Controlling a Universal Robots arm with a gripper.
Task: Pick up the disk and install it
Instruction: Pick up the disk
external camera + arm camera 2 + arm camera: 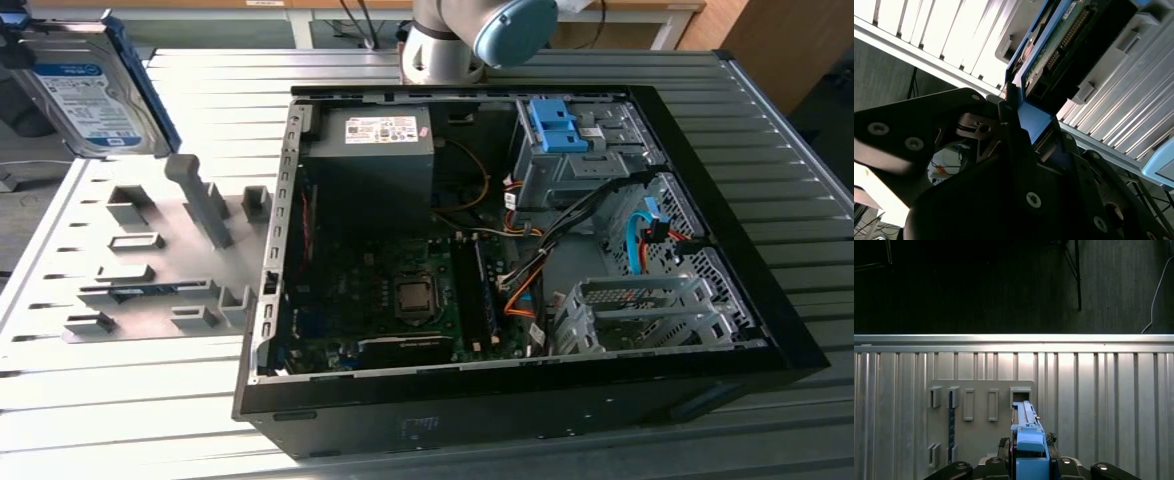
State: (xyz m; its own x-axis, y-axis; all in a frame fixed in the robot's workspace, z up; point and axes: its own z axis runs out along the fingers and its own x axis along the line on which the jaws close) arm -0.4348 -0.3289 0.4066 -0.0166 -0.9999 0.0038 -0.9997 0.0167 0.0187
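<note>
The gripper [1034, 125] is clamped on the disk [1054, 45], with its black fingers [1008, 107] pressed to either side of a blue rail at one end. In the first wrist view the gripper [1029, 465] sits behind that same blue edge of the disk [1026, 422], seen end-on. The disk [83, 95] hangs upright in the air at the exterior view's left, above the far end of the slotted grey plate [147, 280] and well apart from the open case [534, 400].

The hold looks to cover only a small part of one end, and plastic at that. Most of the weight probably hangs out beyond the fingers, so a quick swing could let the disk pivot or slide in the grip. Even a slight tilt might make the rails bind against the cage [641, 310] instead of running in straight. Loose cables [534, 270] lie across the inside of the case near the cage and could snag a corner or get pinched under it. The bare underside could also knock on the case rim.

The disk is a flat, rigid silver slab with a white-and-blue label turned toward the exterior camera and blue rails along its edges. The second wrist view shows its green board and a dark connector block
</note>
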